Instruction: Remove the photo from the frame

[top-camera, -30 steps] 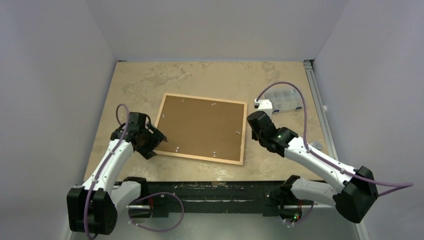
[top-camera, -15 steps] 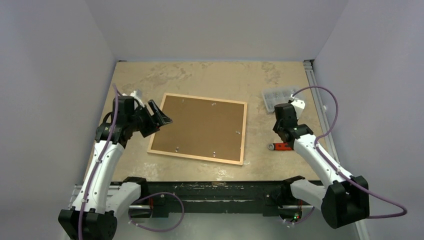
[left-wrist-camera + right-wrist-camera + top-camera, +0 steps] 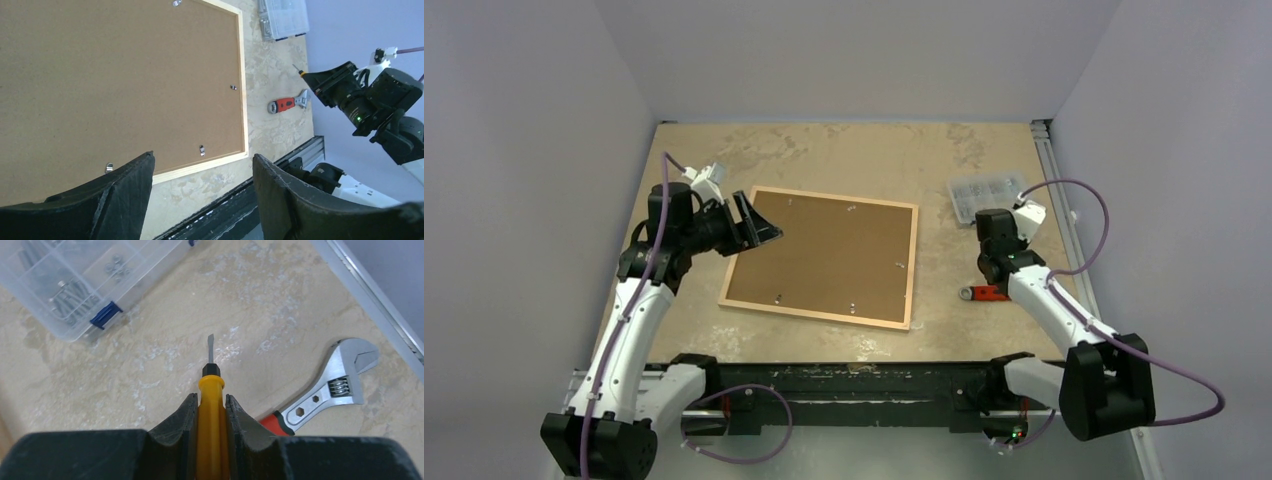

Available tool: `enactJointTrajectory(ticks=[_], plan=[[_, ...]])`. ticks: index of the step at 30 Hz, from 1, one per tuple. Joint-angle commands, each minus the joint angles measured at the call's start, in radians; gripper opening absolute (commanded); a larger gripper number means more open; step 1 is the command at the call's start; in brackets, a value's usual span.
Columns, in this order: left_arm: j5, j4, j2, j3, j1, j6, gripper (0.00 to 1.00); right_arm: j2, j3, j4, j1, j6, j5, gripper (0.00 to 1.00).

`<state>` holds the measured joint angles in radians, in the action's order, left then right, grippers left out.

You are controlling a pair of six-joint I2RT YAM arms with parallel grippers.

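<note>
While frame (image 3: 816,315) lies back-up mid-table, L gripper (image 3: 762,220) gapes wide, empty, over its far-left corner; R gripper (image 3: 210,405) clamps yellow screwdriver (image 3: 210,385) nr right edge.

The frame (image 3: 815,316) lies flat on the table (image 3: 844,155), back side up, a little left of the table's middle. It is a large rectangle of thin, light natural-wood rails, its long sides running left to right and its outline turned slightly askew to the table edges. A plain brown backing board (image 3: 824,255) fills it edge to edge, sitting inside the rails. 6 small metal clips (image 3: 899,265) show on the board near the rails: 2 by the far side, 2 by the near side, 1 at each short end. The photo is hidden from every view.
</note>
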<state>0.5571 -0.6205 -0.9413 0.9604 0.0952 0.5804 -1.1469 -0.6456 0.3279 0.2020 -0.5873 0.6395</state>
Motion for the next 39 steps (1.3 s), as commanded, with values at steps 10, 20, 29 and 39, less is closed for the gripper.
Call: enactJointTrajectory(ticks=[10, 20, 29, 39], plan=[[-0.025, 0.026, 0.018, -0.035, 0.008, -0.089, 0.68, -0.216, -0.104, 0.053, -0.004, -0.039, 0.152, 0.11], [-0.020, 0.021, 0.032, -0.040, 0.008, -0.090, 0.68, -0.286, -0.126, 0.068, -0.004, -0.023, -0.038, 0.33], [-0.011, 0.023, 0.032, -0.040, 0.009, -0.086, 0.68, -0.314, -0.143, 0.073, -0.005, -0.011, -0.052, 0.33], [0.012, 0.034, 0.019, -0.047, 0.009, -0.096, 0.68, -0.150, -0.146, 0.076, 0.020, 0.134, -0.173, 0.49]])
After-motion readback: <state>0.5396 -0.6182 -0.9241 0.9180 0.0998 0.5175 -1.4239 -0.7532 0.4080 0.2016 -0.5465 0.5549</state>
